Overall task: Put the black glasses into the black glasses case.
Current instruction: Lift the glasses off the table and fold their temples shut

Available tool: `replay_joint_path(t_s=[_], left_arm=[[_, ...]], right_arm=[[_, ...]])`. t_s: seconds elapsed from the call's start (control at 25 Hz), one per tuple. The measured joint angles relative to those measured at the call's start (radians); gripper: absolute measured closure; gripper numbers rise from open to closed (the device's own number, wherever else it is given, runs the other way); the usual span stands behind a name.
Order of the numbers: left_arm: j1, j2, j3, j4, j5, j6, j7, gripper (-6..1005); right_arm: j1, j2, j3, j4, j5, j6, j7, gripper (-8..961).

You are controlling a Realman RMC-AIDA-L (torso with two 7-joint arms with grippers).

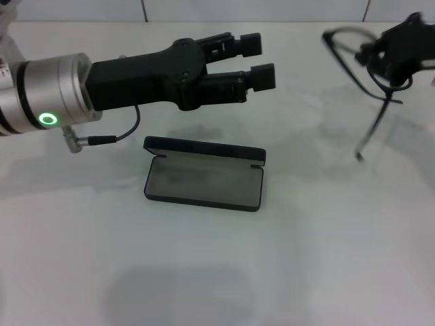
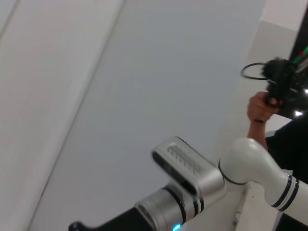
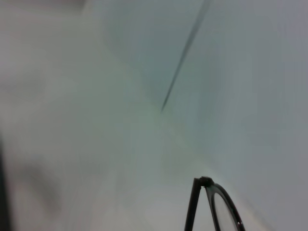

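Observation:
The black glasses case (image 1: 204, 178) lies open on the white table (image 1: 217, 272), its lid hinged back on the far side and its grey lining bare. My left gripper (image 1: 257, 59) hovers open above and just behind the case, fingers pointing right. At the upper right, my right gripper (image 1: 389, 53) is shut on the black glasses (image 1: 342, 42) and holds them up off the table. One temple arm (image 1: 375, 125) hangs down toward the surface. A lens rim of the glasses (image 3: 219, 204) shows in the right wrist view.
A thin cable (image 1: 115, 138) loops from my left wrist just left of the case. In the left wrist view a person's hand (image 2: 260, 107) holds a dark device beyond the table, near a white and silver arm segment (image 2: 192, 171).

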Motion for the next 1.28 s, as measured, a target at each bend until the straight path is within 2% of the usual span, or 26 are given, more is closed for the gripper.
replay_joint_path(t_s=[0.16, 0.36, 0.48, 0.64, 0.76, 0.84, 0.96, 1.0, 1.04, 1.28], left_arm=[[-0.006, 0.001, 0.001, -0.001, 0.018, -0.005, -0.002, 143], [-0.013, 0.007, 0.001, -0.030, 0.050, -0.059, 0.002, 143], [-0.037, 0.005, 0.002, -0.046, 0.095, -0.095, 0.000, 143], [-0.079, -0.013, 0.014, -0.052, 0.193, -0.105, -0.005, 143], [-0.118, -0.023, 0.073, -0.062, 0.226, -0.106, -0.006, 143], [-0.154, -0.025, 0.136, -0.096, 0.201, -0.118, -0.001, 143], [-0.208, -0.026, 0.167, -0.141, 0.163, -0.130, 0.001, 144], [-0.218, -0.026, 0.170, -0.146, 0.155, -0.131, 0.002, 144], [-0.225, -0.026, 0.171, -0.148, 0.146, -0.131, 0.002, 144], [-0.210, -0.020, 0.165, -0.124, 0.089, -0.122, 0.002, 144]], right_arm=[[-0.057, -0.006, 0.108, 0.059, 0.319, 0.008, -0.086, 839], [-0.136, -0.007, 0.195, 0.118, 0.702, -0.110, -0.307, 839], [-0.171, -0.004, 0.216, 0.156, 0.882, -0.170, -0.407, 839], [-0.165, -0.003, 0.212, 0.243, 1.062, -0.220, -0.528, 839], [-0.125, -0.001, 0.207, 0.312, 1.110, -0.226, -0.558, 839], [-0.083, 0.000, 0.195, 0.376, 1.124, -0.228, -0.571, 839], [-0.014, 0.001, 0.181, 0.487, 1.131, -0.232, -0.585, 839], [-0.014, 0.001, 0.181, 0.487, 1.131, -0.232, -0.585, 839], [0.036, -0.001, 0.159, 0.567, 1.127, -0.235, -0.592, 839], [0.054, -0.008, 0.084, 0.601, 1.088, -0.235, -0.588, 839]])
